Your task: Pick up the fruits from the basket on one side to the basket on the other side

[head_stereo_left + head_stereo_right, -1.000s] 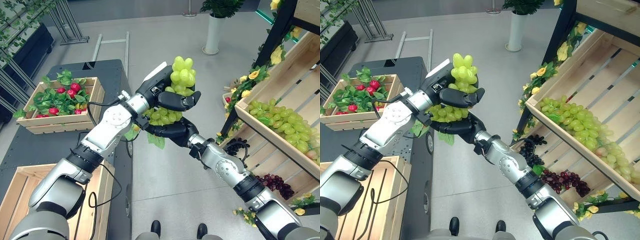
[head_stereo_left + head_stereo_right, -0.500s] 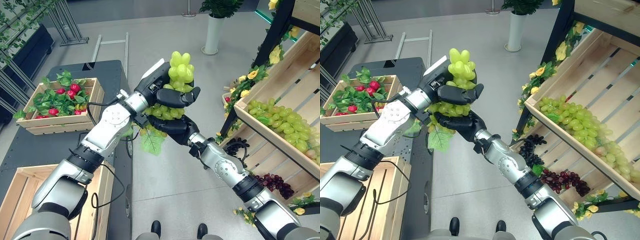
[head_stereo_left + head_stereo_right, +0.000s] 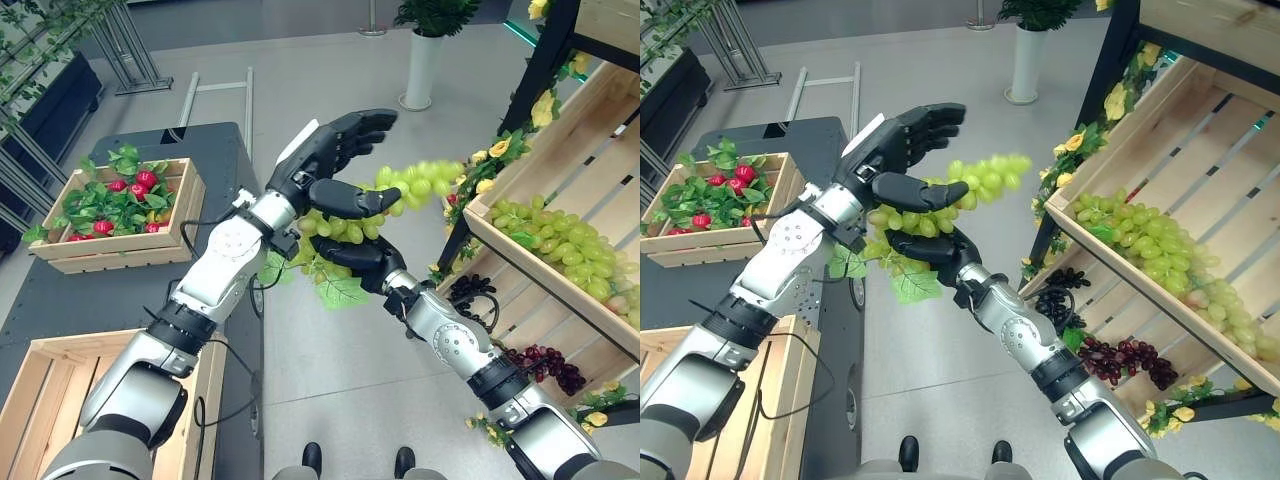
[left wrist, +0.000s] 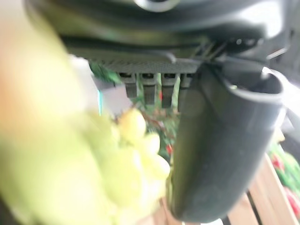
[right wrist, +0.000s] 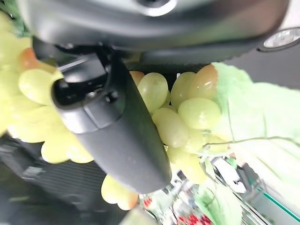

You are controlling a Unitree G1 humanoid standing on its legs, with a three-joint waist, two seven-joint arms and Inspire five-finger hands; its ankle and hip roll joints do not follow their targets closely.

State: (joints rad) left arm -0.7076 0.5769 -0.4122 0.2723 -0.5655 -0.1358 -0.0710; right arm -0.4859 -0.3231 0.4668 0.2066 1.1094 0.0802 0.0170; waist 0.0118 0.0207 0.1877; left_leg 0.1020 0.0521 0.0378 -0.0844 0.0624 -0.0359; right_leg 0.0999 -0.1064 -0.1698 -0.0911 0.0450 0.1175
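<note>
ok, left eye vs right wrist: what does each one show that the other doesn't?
Left eye: the left hand open, fingers spread above the green grape bunch, the crate of red fruit on the dark table, and the slanted crate of green grapes on the robot's right.
Right wrist: a close look at the right hand's thumb lying across the grapes and the leaf.
Both: the right hand gripping the bunch from below.
</note>
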